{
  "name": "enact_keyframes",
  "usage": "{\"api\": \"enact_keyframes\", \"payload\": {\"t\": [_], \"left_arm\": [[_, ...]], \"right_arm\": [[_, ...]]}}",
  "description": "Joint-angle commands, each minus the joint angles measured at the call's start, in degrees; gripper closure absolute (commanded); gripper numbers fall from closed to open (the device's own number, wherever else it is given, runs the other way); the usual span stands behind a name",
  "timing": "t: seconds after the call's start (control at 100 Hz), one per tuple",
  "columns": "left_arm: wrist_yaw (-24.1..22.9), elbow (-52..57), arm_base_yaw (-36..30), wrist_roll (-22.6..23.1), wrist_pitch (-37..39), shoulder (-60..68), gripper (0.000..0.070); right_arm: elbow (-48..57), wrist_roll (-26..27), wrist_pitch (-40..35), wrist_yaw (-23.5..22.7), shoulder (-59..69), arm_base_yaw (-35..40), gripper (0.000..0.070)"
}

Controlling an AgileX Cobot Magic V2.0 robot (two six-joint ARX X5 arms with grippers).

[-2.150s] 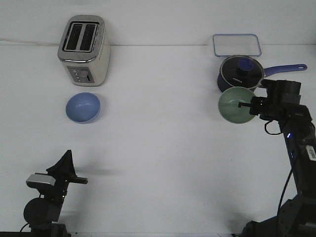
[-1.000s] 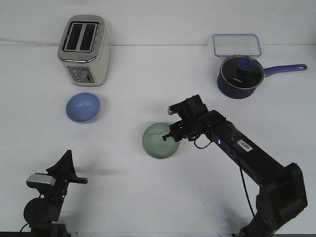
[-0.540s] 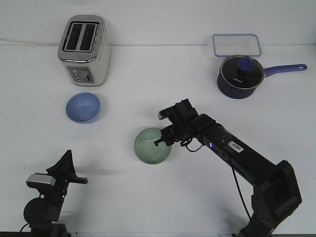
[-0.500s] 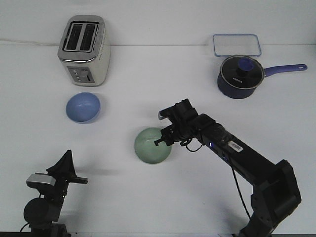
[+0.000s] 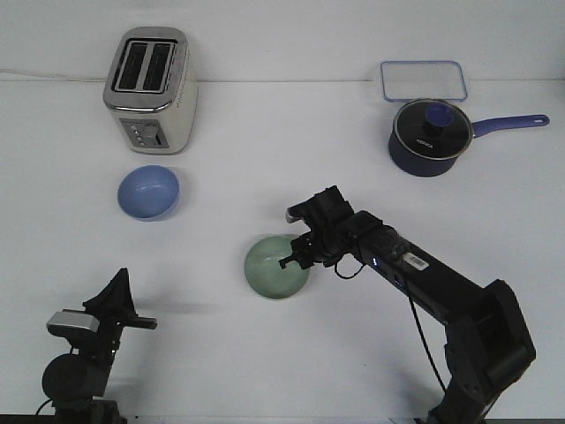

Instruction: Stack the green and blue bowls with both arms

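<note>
Now right gripper (image 5: 290,258) pinching green bowl (image 5: 275,268) rim; left gripper (image 5: 146,323) state unclear.

Single front view: elevated camera behind the robot, facing forward and steeply down over the whole white bench (image 5: 265,132), at moderate range.

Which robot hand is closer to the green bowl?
The right. Its end effector is at the green bowl's rim, seemingly gripping it. The left end effector sits folded near the table's front-left corner, far from it.
</note>
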Motion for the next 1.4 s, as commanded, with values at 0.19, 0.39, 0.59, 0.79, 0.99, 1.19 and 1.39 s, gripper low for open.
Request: {"api": "enact_keyframes", "payload": {"t": [0.19,0.39,0.59,0.79,0.99,1.19,1.39], "left_arm": [[-0.11,-1.14,0.07,0.11,0.59,-0.07,0.069],[-0.11,-1.14,0.07,0.11,0.59,-0.07,0.069],[-0.11,-1.14,0.07,0.11,0.59,-0.07,0.069],[-0.11,-1.14,0.07,0.11,0.59,-0.07,0.069],[-0.11,-1.14,0.07,0.11,0.59,-0.07,0.069],[-0.11,-1.14,0.07,0.13,0.59,-0.07,0.069],[-0.13,-1.14,0.07,0.11,0.59,-0.07,0.069]], "right_arm": [[-0.04,0.0,0.79,0.28,1.4,0.46,0.0695],[-0.04,0.92,0.79,0.28,1.4,0.46,0.0368],[-0.02,2.16,0.72,0.24,1.27,0.46,0.0162],[0.09,2.73,0.57,0.22,0.07,-0.17,0.0162],[0.09,2.47,-0.79,0.28,-4.39,-2.86,0.0162],[0.09,0.9,-2.78,3.43,-12.98,-8.35,0.0162],[0.09,-2.67,-5.88,11.65,-22.77,-15.45,0.0162]]}}
